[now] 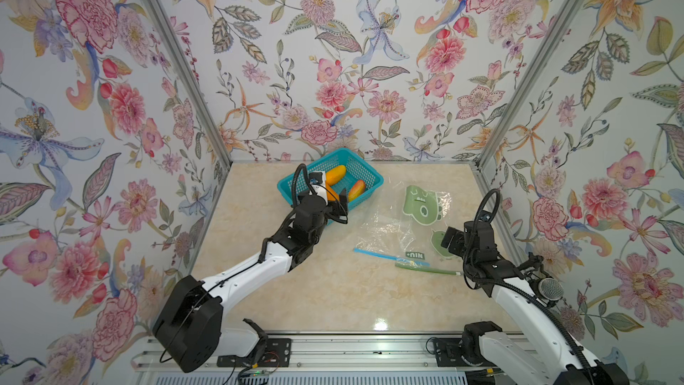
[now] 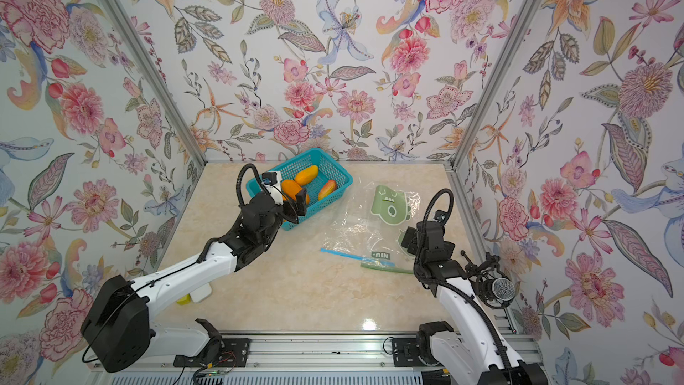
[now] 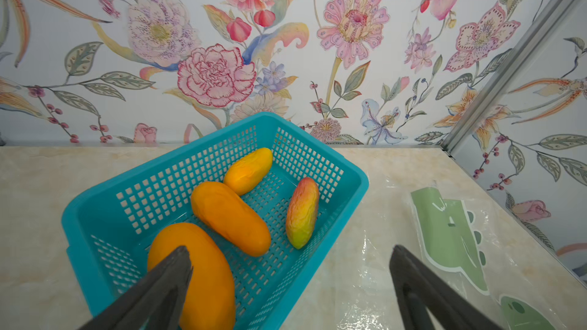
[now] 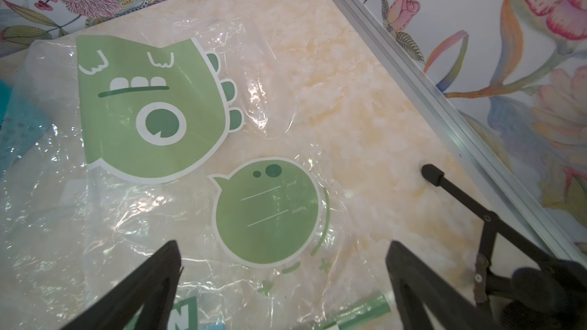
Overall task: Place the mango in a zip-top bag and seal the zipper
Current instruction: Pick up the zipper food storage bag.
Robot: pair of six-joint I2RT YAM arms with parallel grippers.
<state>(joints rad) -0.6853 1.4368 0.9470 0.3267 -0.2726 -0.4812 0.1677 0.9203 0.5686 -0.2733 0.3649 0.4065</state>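
Note:
Several mangoes lie in a teal basket (image 3: 359,179): a large orange mango (image 3: 206,274), a middle orange one (image 3: 230,217), a small yellow one (image 3: 249,169) and a red-green one (image 3: 302,212). My left gripper (image 3: 290,250) hangs open over the basket's near corner. One finger is above the large mango, the other is past the rim, and it holds nothing. The clear zip-top bag (image 1: 392,224) with green cartoon prints lies flat to the right. Its blue zipper strip (image 1: 374,253) and green zipper strip (image 1: 425,269) lie apart. My right gripper (image 4: 283,246) is open and empty above the bag's printed speech bubble (image 4: 266,214).
A microphone (image 1: 550,288) on a black stand is clamped beside the right arm, and its stand arm (image 4: 444,182) reaches over the table near the right wall rail. A yellow and white object (image 2: 192,296) lies under the left arm. Floral walls close three sides.

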